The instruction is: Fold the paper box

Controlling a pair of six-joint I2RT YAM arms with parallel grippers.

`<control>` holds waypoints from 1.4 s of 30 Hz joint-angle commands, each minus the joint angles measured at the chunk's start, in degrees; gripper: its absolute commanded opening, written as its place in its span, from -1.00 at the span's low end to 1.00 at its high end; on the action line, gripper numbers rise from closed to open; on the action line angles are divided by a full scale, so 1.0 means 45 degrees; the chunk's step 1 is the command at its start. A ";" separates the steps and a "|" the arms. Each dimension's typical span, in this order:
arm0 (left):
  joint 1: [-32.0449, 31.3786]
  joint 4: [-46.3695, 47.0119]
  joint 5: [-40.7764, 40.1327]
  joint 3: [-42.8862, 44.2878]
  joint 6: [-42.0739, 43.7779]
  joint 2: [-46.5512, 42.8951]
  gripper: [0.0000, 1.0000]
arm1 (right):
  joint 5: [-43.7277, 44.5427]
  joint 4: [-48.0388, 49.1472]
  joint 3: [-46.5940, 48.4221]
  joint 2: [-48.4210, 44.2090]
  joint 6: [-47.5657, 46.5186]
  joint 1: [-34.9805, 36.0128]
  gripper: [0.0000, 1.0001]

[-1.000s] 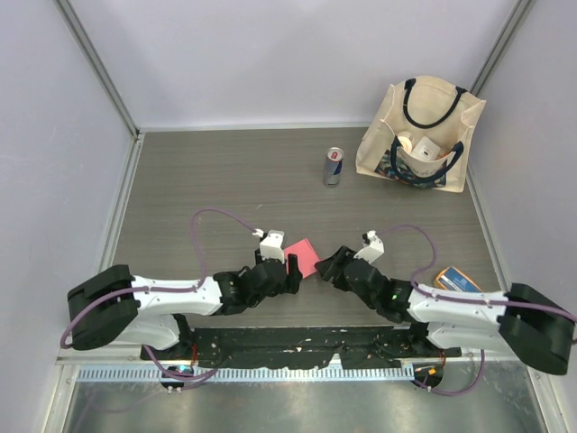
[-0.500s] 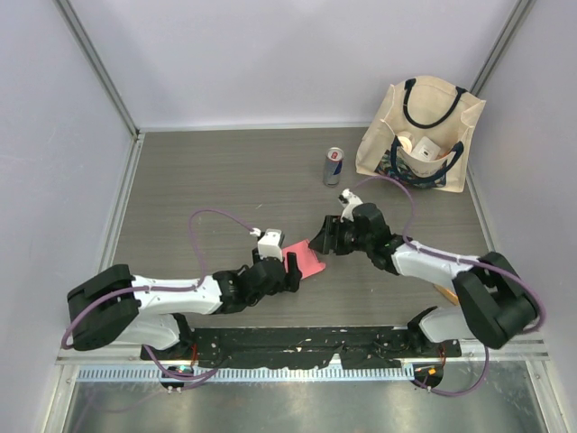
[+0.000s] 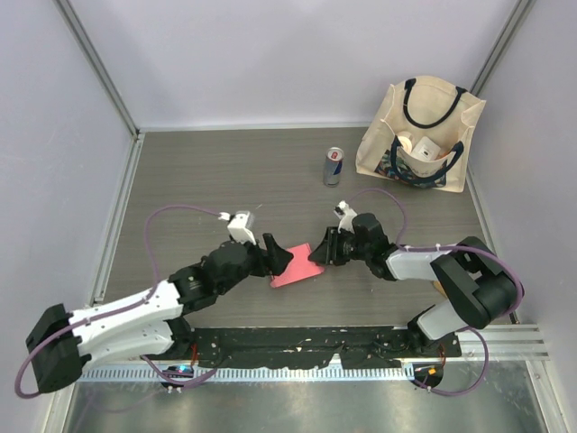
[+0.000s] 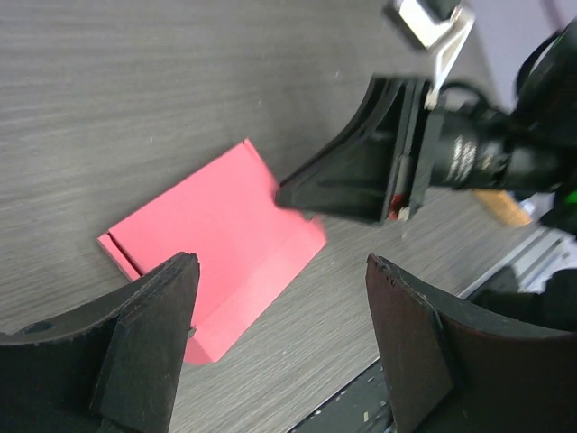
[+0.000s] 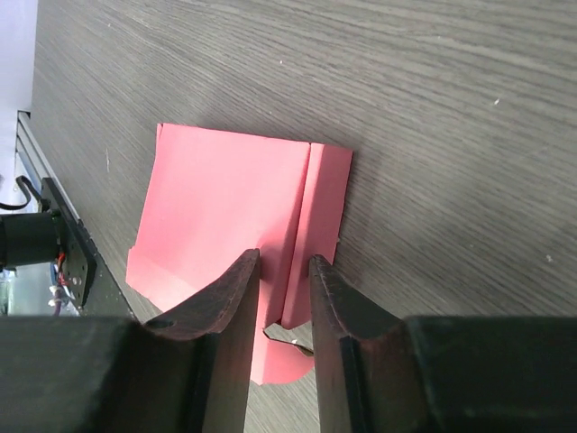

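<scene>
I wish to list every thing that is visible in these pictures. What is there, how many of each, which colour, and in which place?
paper box: one, pink-red, flat on the table between the two grippers
can: one, silver and blue, upright, left of the tote bag
tote bag: one, cream with black handles, far right corner
white box: one, white, inside the tote bag
orange item: one, mostly hidden by the right arm
table: one, grey wood grain
left gripper: one, black, jaws wide open, at the paper box's left side
right gripper: one, black, jaws narrowly apart, tips at the paper box's edge
</scene>
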 commanded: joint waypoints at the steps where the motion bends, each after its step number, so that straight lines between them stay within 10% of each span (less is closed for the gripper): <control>1: 0.0836 -0.1223 0.1014 -0.0616 -0.0883 -0.1566 0.57 | 0.0133 0.1437 -0.0581 -0.0312 0.0577 0.0001 -0.36; 42: 0.3143 0.4281 0.4785 -0.2065 -0.3034 0.2630 0.55 | 0.1460 0.2728 -0.2184 0.0586 0.0987 -0.0624 -0.75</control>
